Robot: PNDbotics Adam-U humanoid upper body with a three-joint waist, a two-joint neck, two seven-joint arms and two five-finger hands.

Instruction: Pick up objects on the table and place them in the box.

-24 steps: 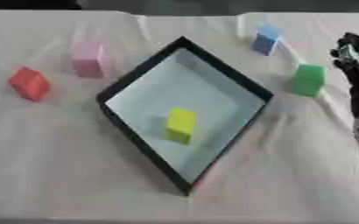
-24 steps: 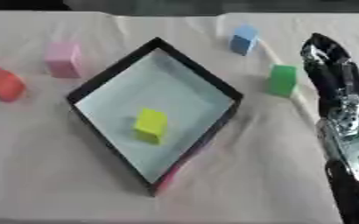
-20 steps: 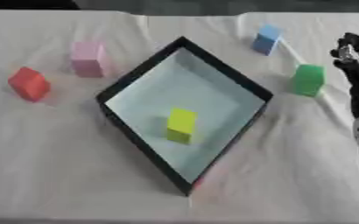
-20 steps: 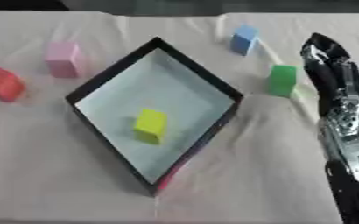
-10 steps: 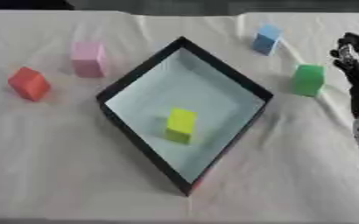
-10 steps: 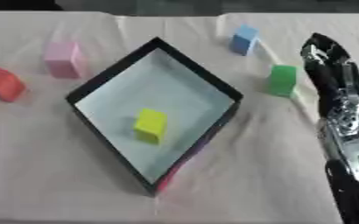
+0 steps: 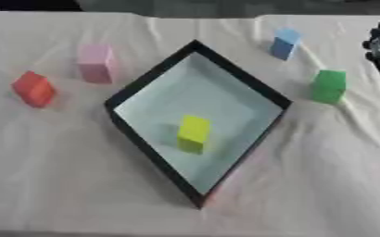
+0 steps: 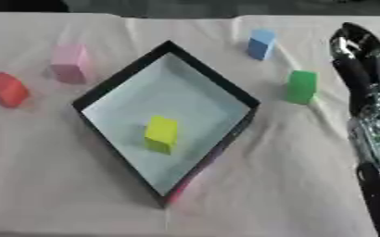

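Observation:
A black-walled box (image 7: 148, 82) with a pale floor lies cornerwise at the table's middle, and a yellow block (image 7: 193, 133) stands inside it. On the cloth to its left lie a pink block (image 7: 95, 63) and a red block (image 7: 34, 89). A blue block (image 7: 285, 43) sits at the far right, a green block (image 8: 301, 86) nearer. My right hand (image 8: 362, 60) hovers just right of the green block, fingers curved and pointing away, holding nothing. The left hand is out of sight.
A wrinkled white cloth (image 7: 63, 176) covers the whole table. My right forearm (image 8: 379, 152) runs down the right edge in the right eye view. The table's far edge lies along the top.

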